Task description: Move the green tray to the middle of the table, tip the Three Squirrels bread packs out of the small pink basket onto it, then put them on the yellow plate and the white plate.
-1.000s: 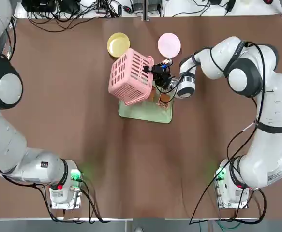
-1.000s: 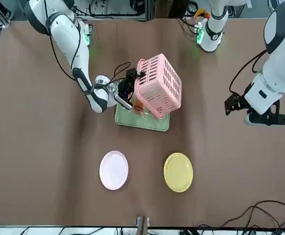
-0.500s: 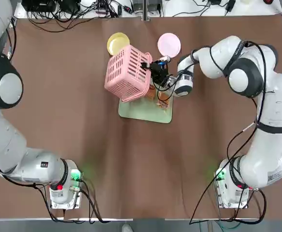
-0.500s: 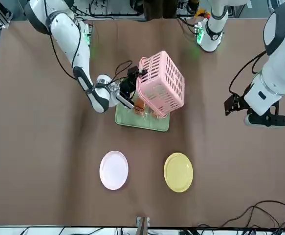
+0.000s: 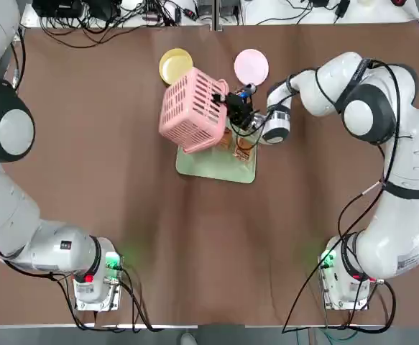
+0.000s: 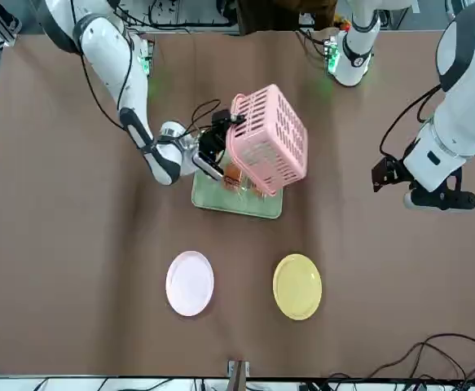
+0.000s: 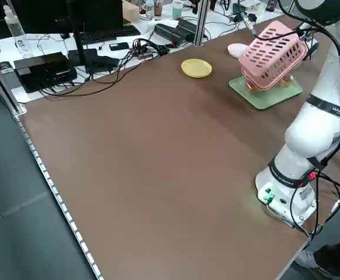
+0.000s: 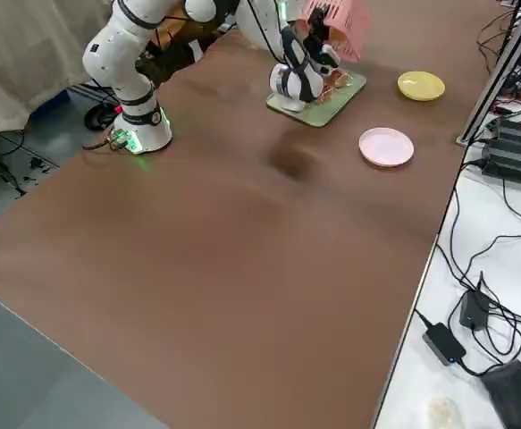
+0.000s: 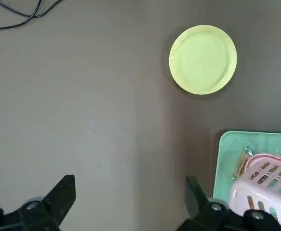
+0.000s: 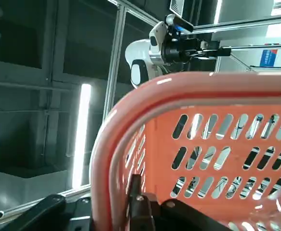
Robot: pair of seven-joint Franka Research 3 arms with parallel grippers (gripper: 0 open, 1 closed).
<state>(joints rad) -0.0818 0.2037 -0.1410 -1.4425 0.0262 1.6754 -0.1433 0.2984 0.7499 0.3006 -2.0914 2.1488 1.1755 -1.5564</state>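
In the top view, the left gripper hangs wide open and idle above the brown counter, out of frame at the left. At upper centre the pink basket tilts upturned over the green tray, bread packs lying beneath it, with the yellow plate and white plate just above. Right of the basket, the right gripper is clamped on its rim.

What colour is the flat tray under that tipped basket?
Pale mint green flat rectangular tray, clearest in the top view.

Glossy pink plastic lattice basket; matt brown cloth-covered bench; smooth mint tray; clear shiny-wrapped bread packs.
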